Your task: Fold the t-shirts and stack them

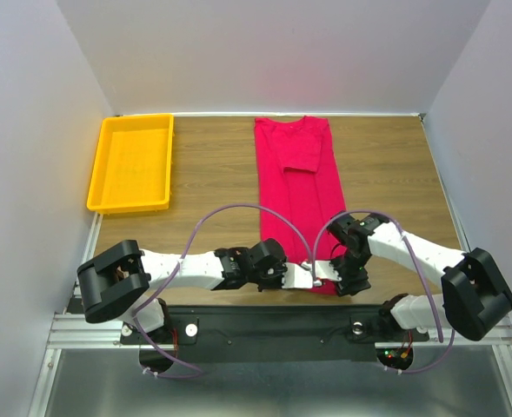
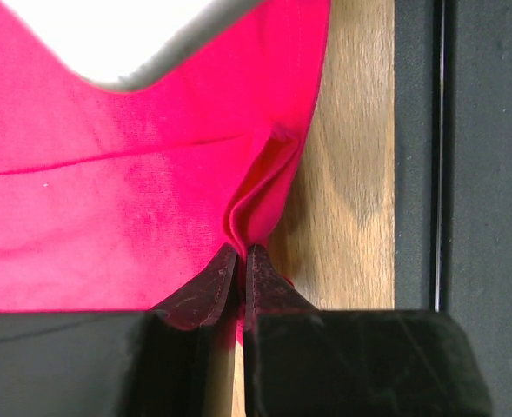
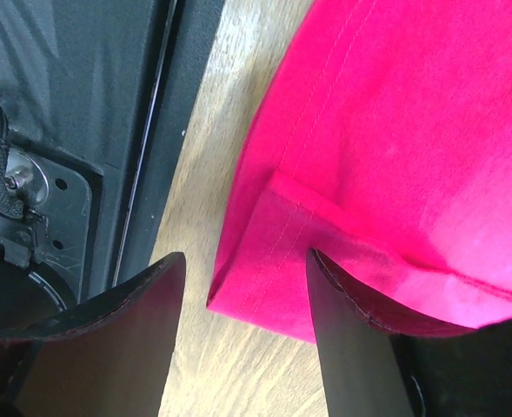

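Observation:
The crimson-red t-shirt [image 1: 301, 187] lies as a long narrow strip down the middle of the table, with both sides and a sleeve folded in. My left gripper [image 1: 297, 276] is shut on a pinched fold at the shirt's near hem [image 2: 257, 204]. My right gripper [image 1: 341, 280] is open at the near right corner. Its fingers straddle the folded hem corner [image 3: 277, 252] just above the table. The cloth lies between them, one finger [image 3: 360, 330] over the shirt and the other over bare wood.
A yellow plastic tray [image 1: 131, 162] sits empty at the far left of the wooden table [image 1: 386, 174]. The black base rail [image 1: 264, 320] runs along the near edge, close behind both grippers. White walls enclose the table on three sides.

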Controlling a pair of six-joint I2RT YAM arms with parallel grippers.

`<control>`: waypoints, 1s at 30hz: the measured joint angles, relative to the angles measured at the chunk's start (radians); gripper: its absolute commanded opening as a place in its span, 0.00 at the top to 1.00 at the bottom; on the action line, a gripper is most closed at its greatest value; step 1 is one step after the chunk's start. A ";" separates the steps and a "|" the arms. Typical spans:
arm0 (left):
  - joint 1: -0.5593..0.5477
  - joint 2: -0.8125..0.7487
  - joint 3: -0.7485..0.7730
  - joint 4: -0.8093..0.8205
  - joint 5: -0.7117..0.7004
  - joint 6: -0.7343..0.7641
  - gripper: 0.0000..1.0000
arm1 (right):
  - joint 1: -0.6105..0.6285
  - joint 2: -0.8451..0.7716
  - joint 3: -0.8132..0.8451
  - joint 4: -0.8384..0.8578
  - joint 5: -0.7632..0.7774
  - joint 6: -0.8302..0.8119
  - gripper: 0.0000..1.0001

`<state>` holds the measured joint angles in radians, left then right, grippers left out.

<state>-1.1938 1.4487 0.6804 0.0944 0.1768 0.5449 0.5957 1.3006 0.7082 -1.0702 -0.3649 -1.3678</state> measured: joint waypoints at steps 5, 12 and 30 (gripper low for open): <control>0.002 0.000 0.000 -0.002 -0.001 0.000 0.93 | 0.000 -0.039 0.000 0.002 0.021 0.045 0.33; 0.003 -0.009 0.000 0.004 0.002 0.015 0.56 | -0.016 -0.113 -0.001 0.003 0.033 0.109 0.30; 0.003 -0.296 -0.034 -0.032 -0.029 0.035 0.22 | -0.235 -0.164 0.010 0.034 -0.047 0.172 0.29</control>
<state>-1.1908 1.1526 0.6468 0.0620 0.1482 0.5797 0.3603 1.1362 0.7181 -1.0367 -0.4122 -1.1961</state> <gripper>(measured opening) 0.774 0.708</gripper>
